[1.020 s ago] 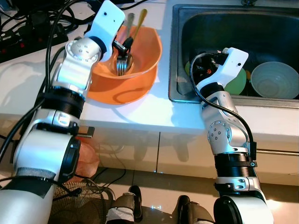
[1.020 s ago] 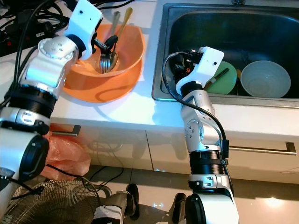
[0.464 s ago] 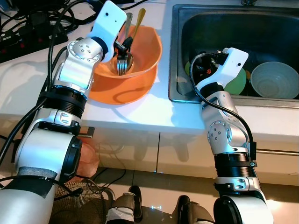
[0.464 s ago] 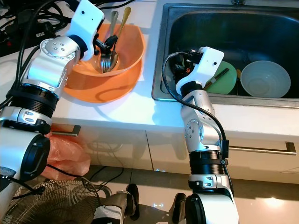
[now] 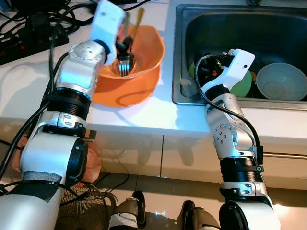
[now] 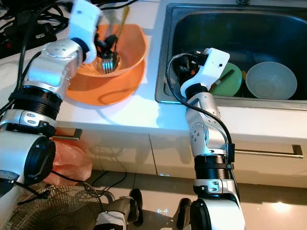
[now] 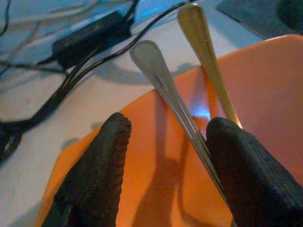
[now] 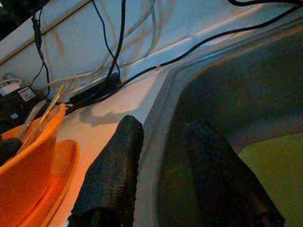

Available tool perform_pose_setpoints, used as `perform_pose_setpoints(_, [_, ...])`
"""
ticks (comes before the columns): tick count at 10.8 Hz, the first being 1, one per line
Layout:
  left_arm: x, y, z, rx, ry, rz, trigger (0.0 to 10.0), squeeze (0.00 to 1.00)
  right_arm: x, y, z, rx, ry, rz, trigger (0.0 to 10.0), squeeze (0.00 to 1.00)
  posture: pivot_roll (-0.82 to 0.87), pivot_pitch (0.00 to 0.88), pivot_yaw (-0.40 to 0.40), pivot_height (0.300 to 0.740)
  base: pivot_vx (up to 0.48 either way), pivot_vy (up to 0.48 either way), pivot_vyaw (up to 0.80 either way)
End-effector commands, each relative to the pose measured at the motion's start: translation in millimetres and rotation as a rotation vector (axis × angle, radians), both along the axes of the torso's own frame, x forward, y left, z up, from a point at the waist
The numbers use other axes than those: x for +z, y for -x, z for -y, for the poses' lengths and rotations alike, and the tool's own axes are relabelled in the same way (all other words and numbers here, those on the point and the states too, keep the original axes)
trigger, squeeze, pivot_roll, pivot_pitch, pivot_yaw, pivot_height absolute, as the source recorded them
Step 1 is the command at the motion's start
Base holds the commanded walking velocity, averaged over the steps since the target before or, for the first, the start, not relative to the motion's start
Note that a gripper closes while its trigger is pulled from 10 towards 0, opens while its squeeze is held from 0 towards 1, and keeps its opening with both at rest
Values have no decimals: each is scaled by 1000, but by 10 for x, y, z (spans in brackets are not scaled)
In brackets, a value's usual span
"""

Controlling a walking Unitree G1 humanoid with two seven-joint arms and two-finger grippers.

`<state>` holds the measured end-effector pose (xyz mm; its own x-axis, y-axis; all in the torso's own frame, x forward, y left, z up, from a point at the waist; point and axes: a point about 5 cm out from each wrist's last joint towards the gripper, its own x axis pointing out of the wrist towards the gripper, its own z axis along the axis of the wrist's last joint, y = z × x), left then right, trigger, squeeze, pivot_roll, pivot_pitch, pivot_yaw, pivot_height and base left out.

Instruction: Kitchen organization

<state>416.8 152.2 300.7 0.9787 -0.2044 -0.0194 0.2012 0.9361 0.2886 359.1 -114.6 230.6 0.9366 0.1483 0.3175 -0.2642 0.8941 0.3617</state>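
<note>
An orange bowl [image 5: 146, 48] sits on an orange plate [image 5: 124, 93] on the white counter, left of the sink. In the bowl stand a silver fork [image 5: 124, 67] and a gold-handled utensil [image 5: 139, 17]. My left gripper [image 5: 122, 45] reaches into the bowl and is open. In the left wrist view the silver handle [image 7: 161, 80] runs between the fingers of my left gripper [image 7: 168, 125], close to one finger, with the gold handle [image 7: 203, 47] just beyond. My right gripper [image 5: 207, 72] is open and holds nothing. It hovers at the sink's left wall [image 8: 227, 94].
The steel sink [image 5: 178, 57] holds a green plate [image 5: 243, 86] with a dark utensil on it and a white bowl [image 5: 281, 81]. Black cables and a power strip [image 5: 29, 28] lie on the counter behind the bowl. A drawer front with a handle runs below the counter edge.
My left arm has turned a little at the wrist, its fingers hardly moving over the bowl. The right arm has not moved.
</note>
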Motion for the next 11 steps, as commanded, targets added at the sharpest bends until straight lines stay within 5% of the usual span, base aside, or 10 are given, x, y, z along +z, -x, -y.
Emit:
perform_pose_setpoints(1, [-96,-5,-65,33,27,-46,10000,0,-91,-2,-6,-2,1,-41,10000,0,102,227,103,740,0,0,0])
perform_pose_setpoints(9, [-42,3,81,-102,164,-148,10000,0,-83,-7,-1,-9,-3,-38,10000,0,104,223,116,740,0,0,0])
perform_pose_setpoints(10, [-39,2,75,-102,165,-154,3137,0,-82,-8,0,-10,-4,-38,10000,0,103,224,118,740,0,0,0])
perform_pose_setpoints(11, [-38,3,78,-107,163,-156,0,0,-83,-7,3,-11,-4,-38,10000,0,102,223,117,740,0,0,0])
